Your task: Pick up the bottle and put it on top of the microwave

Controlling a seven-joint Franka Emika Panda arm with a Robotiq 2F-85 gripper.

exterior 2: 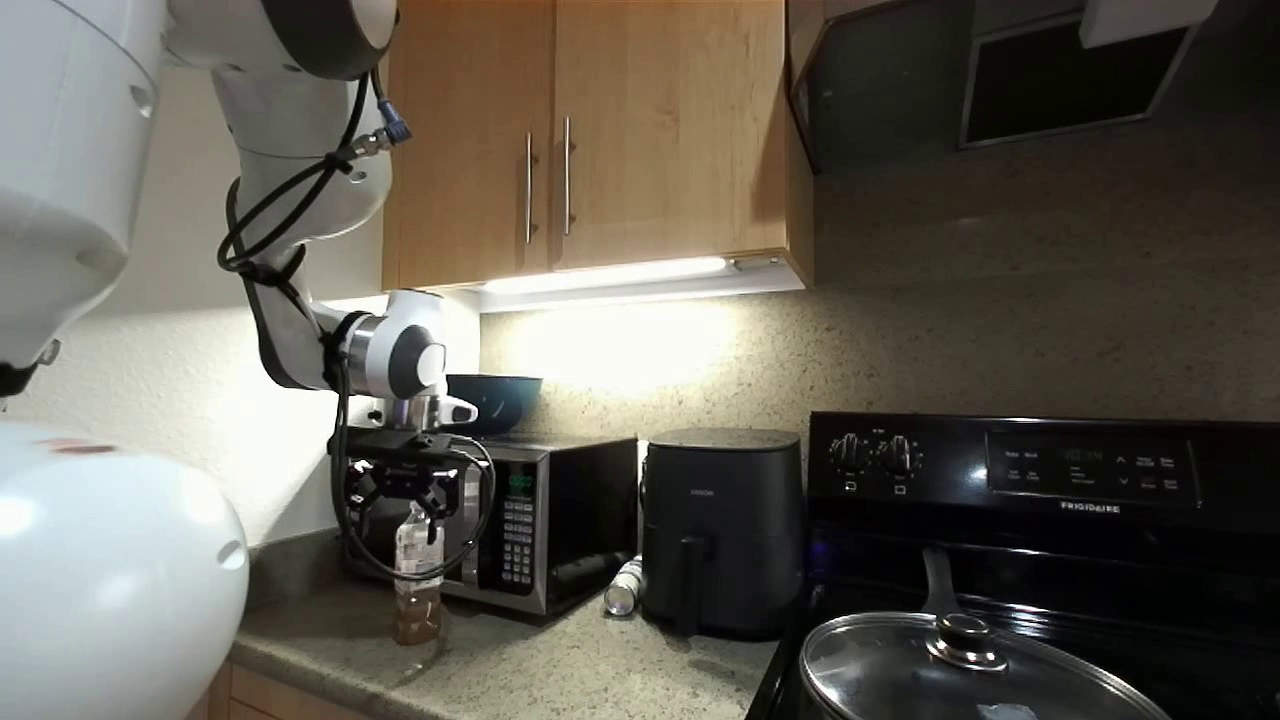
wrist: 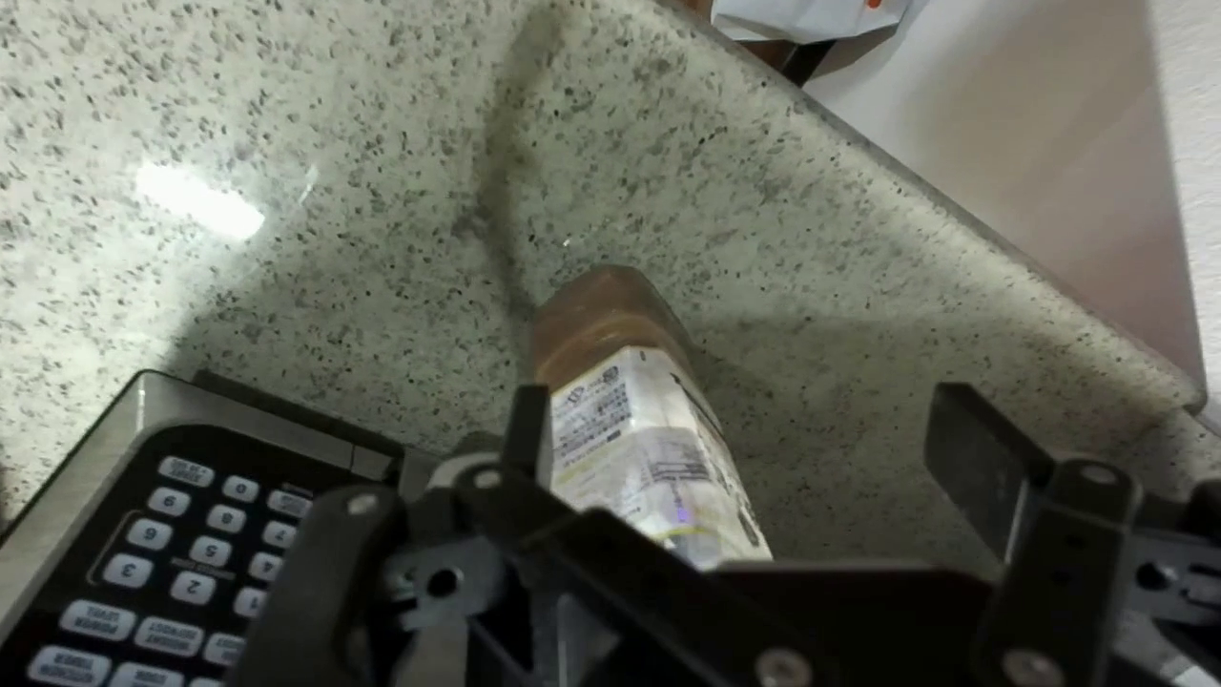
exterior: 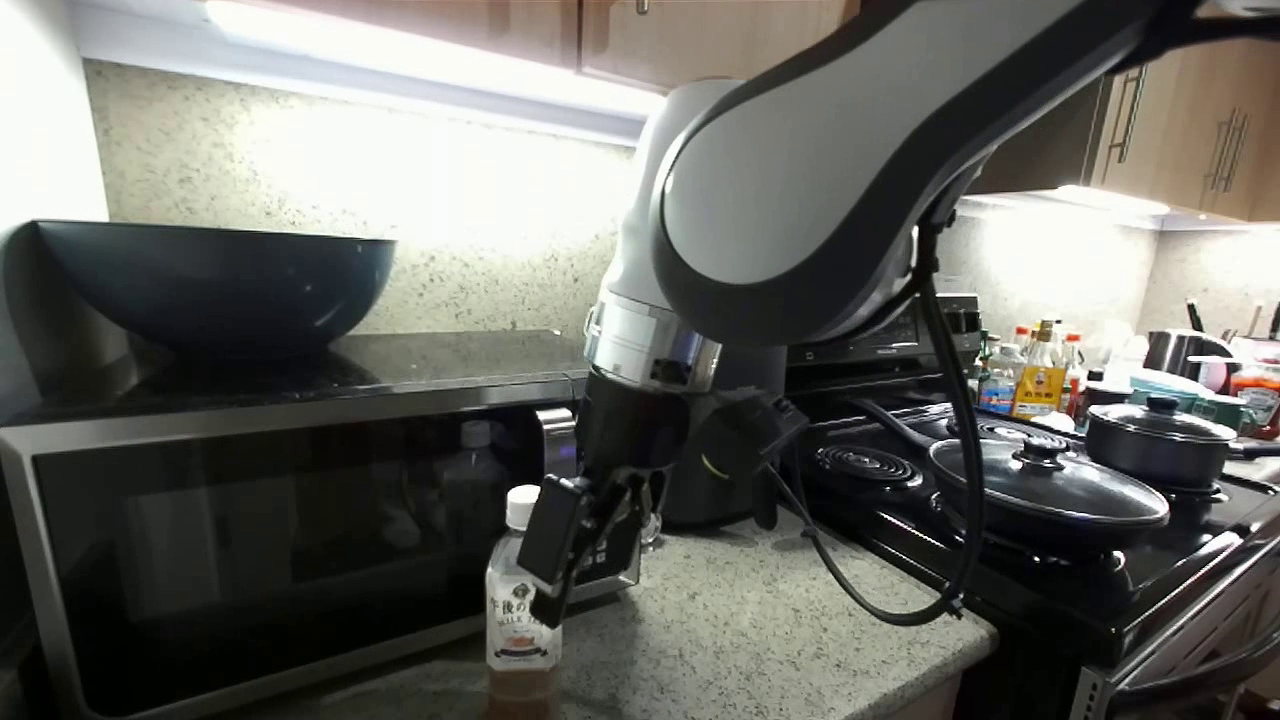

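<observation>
Bottle [wrist: 644, 429] appeared between the parted fingers [wrist: 987, 463] of the pincer [wrist: 754, 444], nearer one, so centring before squeezing seemed wise, lest uneven contact tip it over.

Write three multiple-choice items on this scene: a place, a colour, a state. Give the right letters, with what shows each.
1. Where is the dark bowl relative to the microwave?
A. Inside it
B. On top of it
C. In front of it

2. What colour is the cap of the bottle?
A. White
B. Red
C. Black

3. The tool is:
A. Shut, empty
B. Shut on the bottle
C. Open

1: B, the bowl rests there in both exterior views.
2: A, the cap shows white in an exterior view.
3: C, its jaws stand wide apart in the wrist view.
</observation>
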